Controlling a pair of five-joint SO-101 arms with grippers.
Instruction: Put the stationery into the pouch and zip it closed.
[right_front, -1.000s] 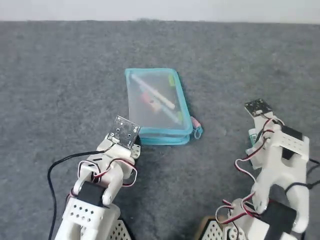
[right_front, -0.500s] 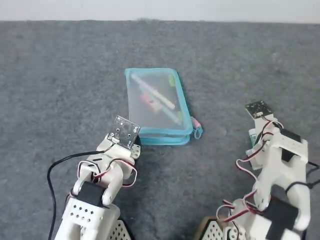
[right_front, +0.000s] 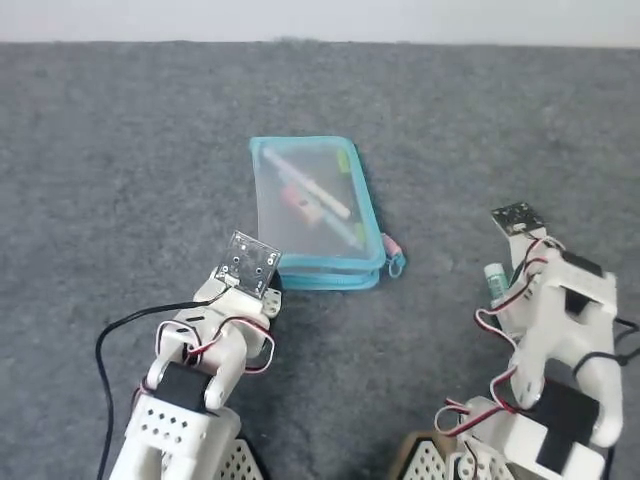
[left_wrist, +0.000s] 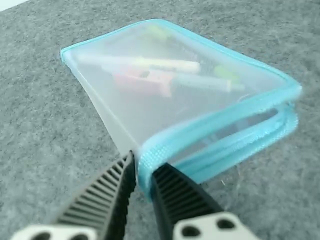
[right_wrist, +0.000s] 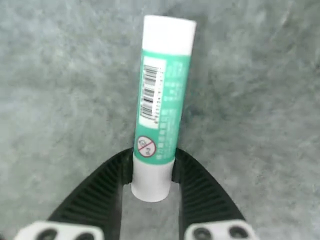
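A translucent pouch (right_front: 312, 212) with a teal zip edge lies on the grey carpet, holding pens and a red item. Its zip pull (right_front: 393, 255) hangs at the near right corner, and the side facing the left arm gapes. My left gripper (left_wrist: 141, 177) is shut on the pouch's (left_wrist: 170, 100) near left corner edge. In the right wrist view, my right gripper (right_wrist: 152, 172) is shut on the white end of a green and white glue stick (right_wrist: 161, 105). From above, the glue stick (right_front: 493, 278) peeks out beside the right arm, right of the pouch.
Grey carpet (right_front: 120, 150) covers the whole table, ending at a pale wall along the far edge. Open carpet lies between the pouch and the right arm.
The right arm has barely moved, but its gripper has closed on the glue stick. The left arm and pouch have stayed still.
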